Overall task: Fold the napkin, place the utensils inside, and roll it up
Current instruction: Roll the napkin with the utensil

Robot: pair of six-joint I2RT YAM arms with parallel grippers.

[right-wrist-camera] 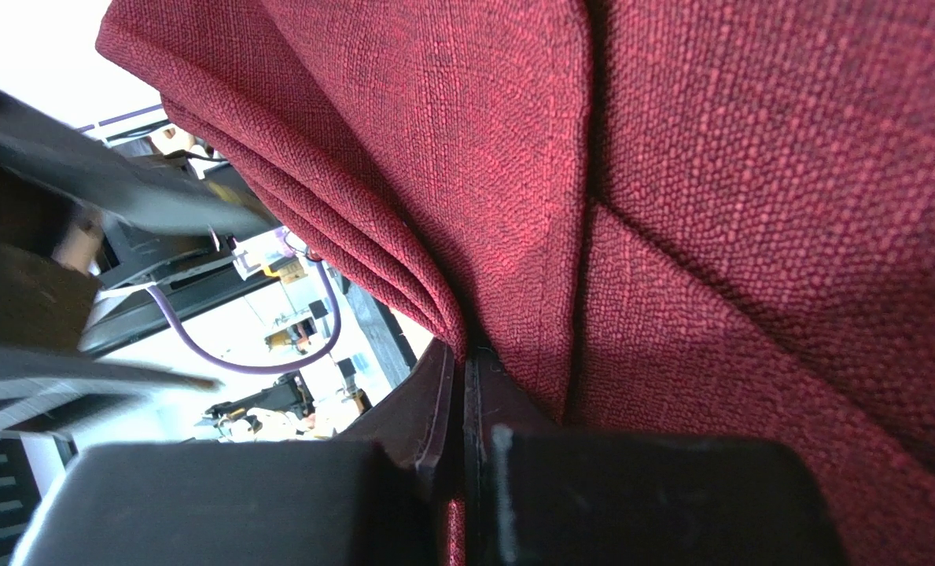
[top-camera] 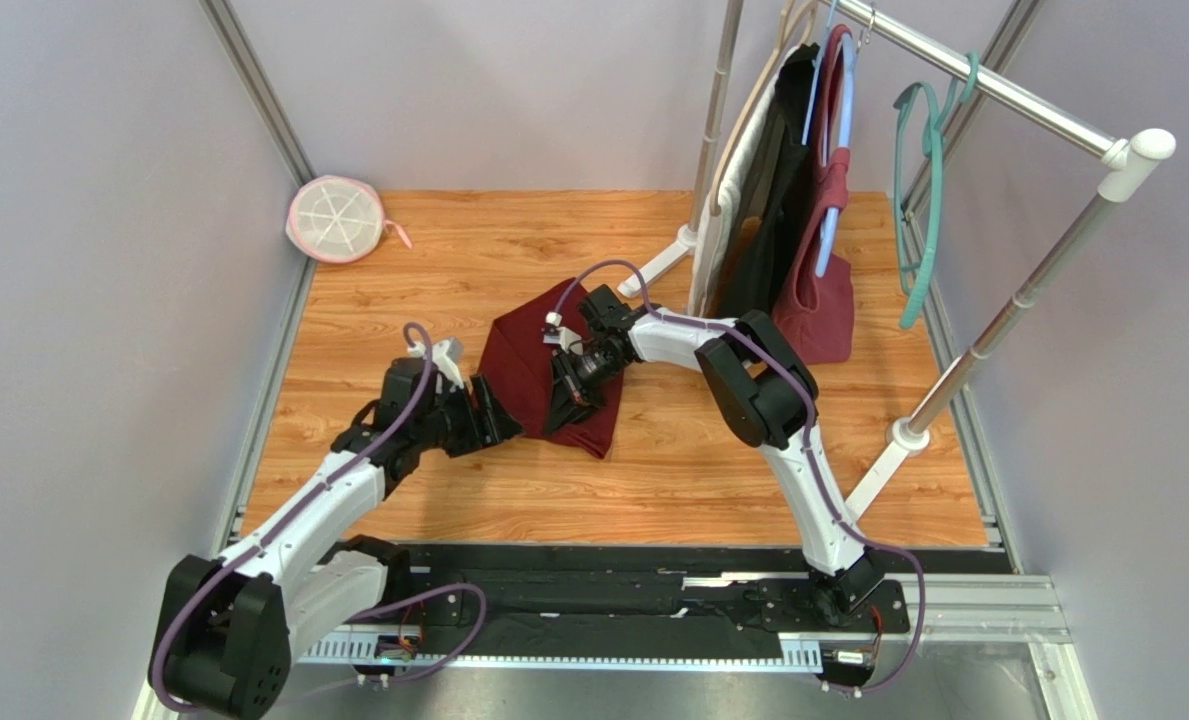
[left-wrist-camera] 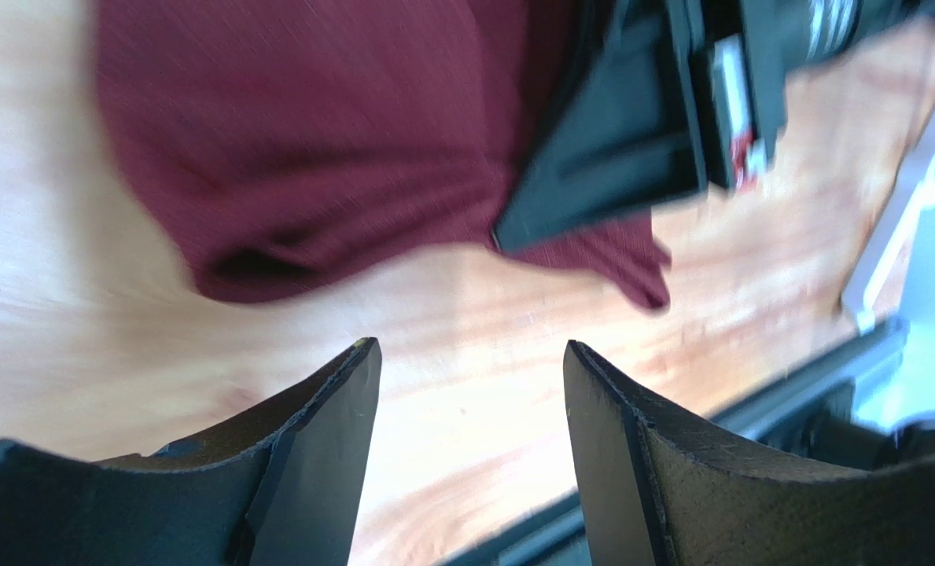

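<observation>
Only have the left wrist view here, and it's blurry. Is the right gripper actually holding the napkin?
Observer: Yes. The right wrist view shows the right gripper pinched shut on a bunched fold of the napkin.
Operator: Where's my left gripper against the cloth?
Observer: From the top, the left gripper sits at the napkin's left edge. Whether it touches is not clear.
Operator: Anything else around?
Observer: A clothes rack stands at the right side of the table, with a burgundy bag hanging on it.
</observation>
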